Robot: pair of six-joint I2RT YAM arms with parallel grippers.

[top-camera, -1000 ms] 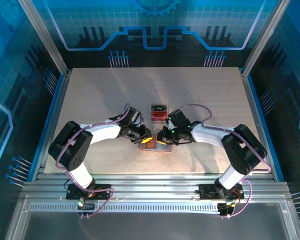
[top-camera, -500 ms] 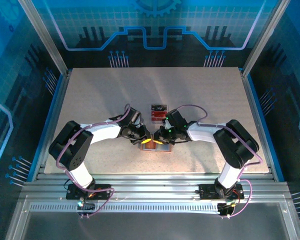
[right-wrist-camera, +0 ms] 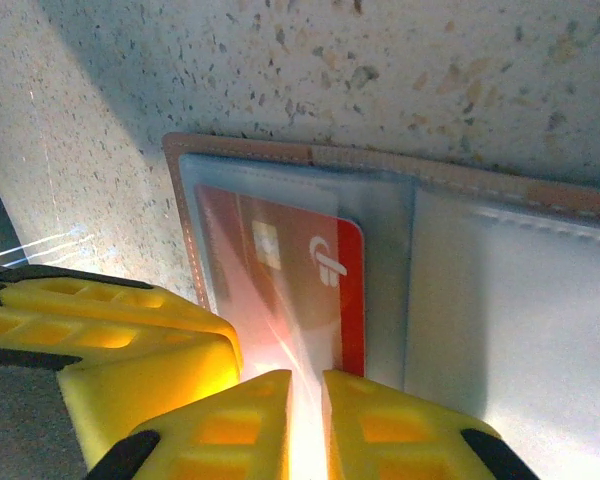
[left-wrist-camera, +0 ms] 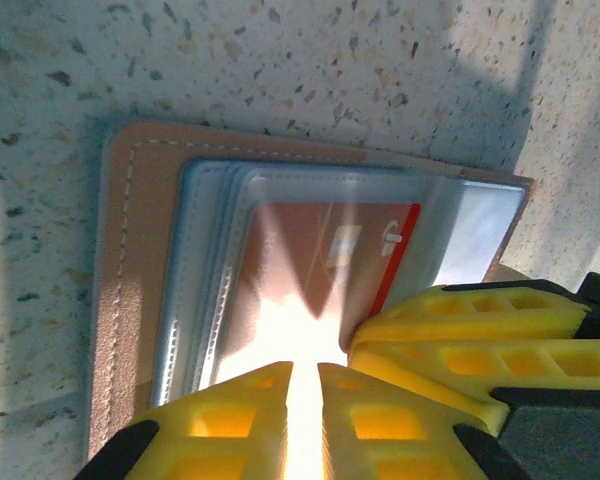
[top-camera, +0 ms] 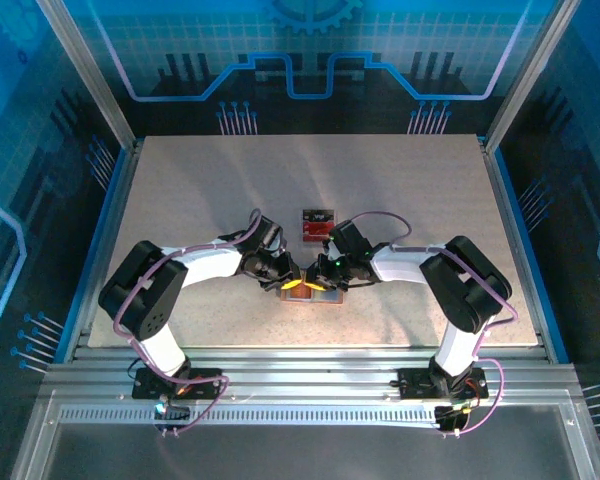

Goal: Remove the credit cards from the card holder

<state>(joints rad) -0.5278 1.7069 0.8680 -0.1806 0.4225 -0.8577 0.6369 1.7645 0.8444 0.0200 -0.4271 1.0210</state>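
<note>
The card holder (top-camera: 306,295) lies open on the table between both arms, brown rim (left-wrist-camera: 120,250) outside, clear sleeves inside. A red credit card (left-wrist-camera: 320,250) sits in a sleeve and shows through the plastic (right-wrist-camera: 280,270). My left gripper (left-wrist-camera: 303,368) is shut to a thin slit on the near edge of that sleeve. The right gripper (right-wrist-camera: 307,375) is shut the same way over the face of the card. The two grippers (top-camera: 288,281) (top-camera: 323,281) meet over the holder, their yellow fingers (left-wrist-camera: 480,340) almost touching.
A small stack of red and dark cards (top-camera: 317,222) lies on the speckled table (top-camera: 200,190) just behind the holder. Aluminium frame posts and blue walls ring the table. The rest of the tabletop spreads wide to the back and sides.
The right arm has drawn its elbow in and its gripper has shifted a little left over the holder. The left gripper has closed slightly. The holder stays put.
</note>
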